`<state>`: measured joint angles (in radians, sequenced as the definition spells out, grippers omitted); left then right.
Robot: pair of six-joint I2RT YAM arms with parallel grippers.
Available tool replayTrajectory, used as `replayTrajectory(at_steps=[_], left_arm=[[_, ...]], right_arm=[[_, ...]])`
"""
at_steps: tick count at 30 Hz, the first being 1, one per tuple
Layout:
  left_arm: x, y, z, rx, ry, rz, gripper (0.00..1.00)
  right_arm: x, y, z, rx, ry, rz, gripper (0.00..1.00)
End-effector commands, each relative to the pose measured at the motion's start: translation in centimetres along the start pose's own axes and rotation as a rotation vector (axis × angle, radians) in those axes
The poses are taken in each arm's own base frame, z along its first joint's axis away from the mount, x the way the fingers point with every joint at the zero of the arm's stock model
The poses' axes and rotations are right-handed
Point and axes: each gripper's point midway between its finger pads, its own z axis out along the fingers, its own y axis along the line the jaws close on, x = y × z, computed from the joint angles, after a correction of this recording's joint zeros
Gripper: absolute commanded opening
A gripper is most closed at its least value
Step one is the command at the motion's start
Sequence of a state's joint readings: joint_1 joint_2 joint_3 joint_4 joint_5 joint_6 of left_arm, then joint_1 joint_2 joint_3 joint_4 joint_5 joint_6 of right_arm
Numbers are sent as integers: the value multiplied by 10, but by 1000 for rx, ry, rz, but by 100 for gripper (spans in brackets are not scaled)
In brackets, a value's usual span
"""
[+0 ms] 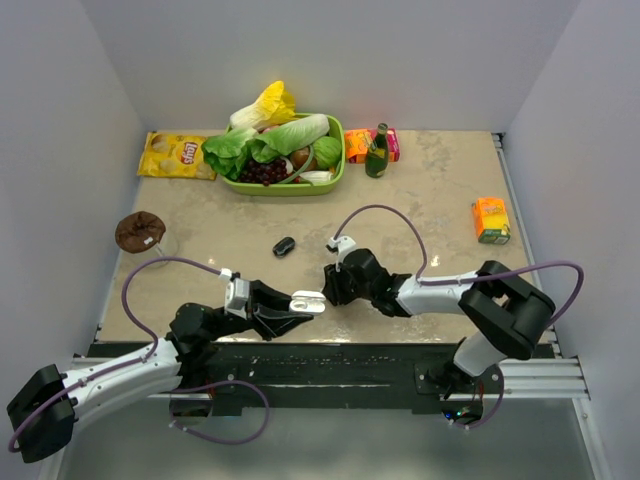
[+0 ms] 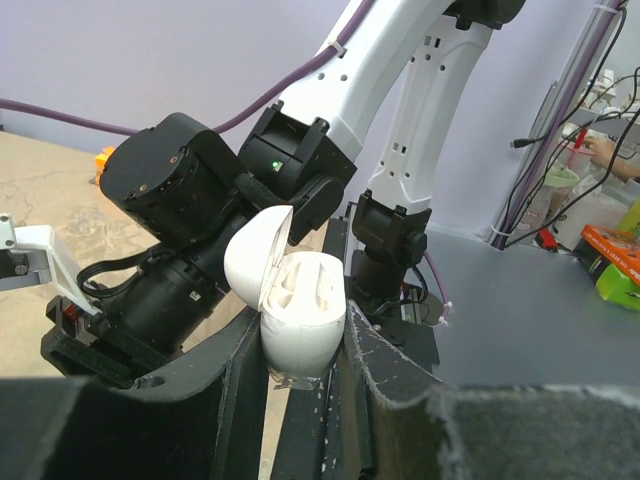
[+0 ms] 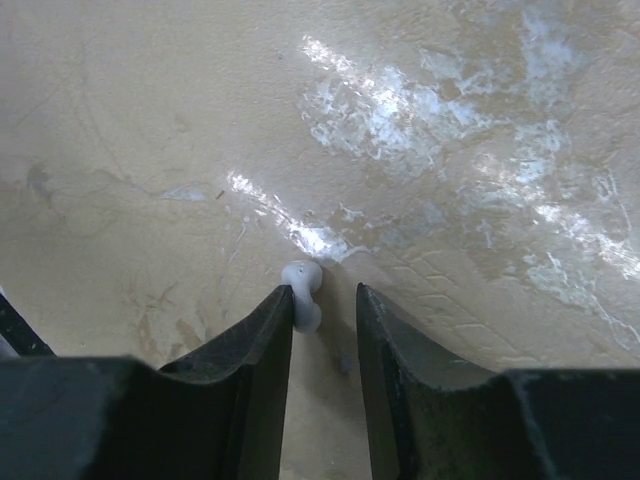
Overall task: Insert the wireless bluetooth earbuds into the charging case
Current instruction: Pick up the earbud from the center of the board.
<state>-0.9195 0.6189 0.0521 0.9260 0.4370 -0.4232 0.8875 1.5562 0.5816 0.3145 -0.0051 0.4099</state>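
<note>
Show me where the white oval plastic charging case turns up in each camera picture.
Top external: white oval plastic charging case low centre, held by the left gripper.
Left wrist: centre, lid open, between the black fingers.
Right wrist: not in it.
Shared landmark: the beige marbled tabletop.

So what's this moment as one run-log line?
left gripper: shut on open white charging case | right gripper: jaws apart, white earbud against one finger | earbud: not yet in case
</note>
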Motion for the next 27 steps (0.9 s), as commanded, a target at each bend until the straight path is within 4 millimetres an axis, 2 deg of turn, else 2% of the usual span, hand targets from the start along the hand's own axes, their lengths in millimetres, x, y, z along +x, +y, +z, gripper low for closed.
replayTrajectory(at_steps=[1,10,13,16,17,18,19,20,22,23,24,26,27], left_arm=[[20,1,-12,0,16,5,0],[20,0,-13,0,14,2,0],[20,1,-13,-3,15,2,0],[21,3,-14,-15,19,-1,0],[22,4,-14,-24,23,-4,0],[21,5,-13,-26,19,-1,0],[22,6,-14,-32,21,-4,0],[21,7,-13,-40,16,-5,0],[24,10,-11,-47,25,-13,0],[19,8,-9,-34,9,-9,0],[19,8,-8,-31,9,-10,0],[24,6,-5,-14,29,-22,0],[17,6,1,-4,19,-18,0]], right_arm=[[4,5,4,-16,19,-23,32],[-6,3,-4,1,-23,-15,10],[-23,1,-17,31,-84,-2,3],[-65,-1,-57,91,-212,7,0],[-85,-1,-86,111,-280,6,0],[-98,-7,-101,154,-325,13,0],[-119,-2,-119,153,-388,18,0],[-120,-5,-135,172,-386,-3,0],[-152,7,-176,141,-483,-32,0],[-154,11,-185,124,-473,-58,0],[-167,29,-202,44,-498,-87,0],[-167,46,-213,-39,-474,-159,0],[-167,58,-219,-102,-471,-197,0]])
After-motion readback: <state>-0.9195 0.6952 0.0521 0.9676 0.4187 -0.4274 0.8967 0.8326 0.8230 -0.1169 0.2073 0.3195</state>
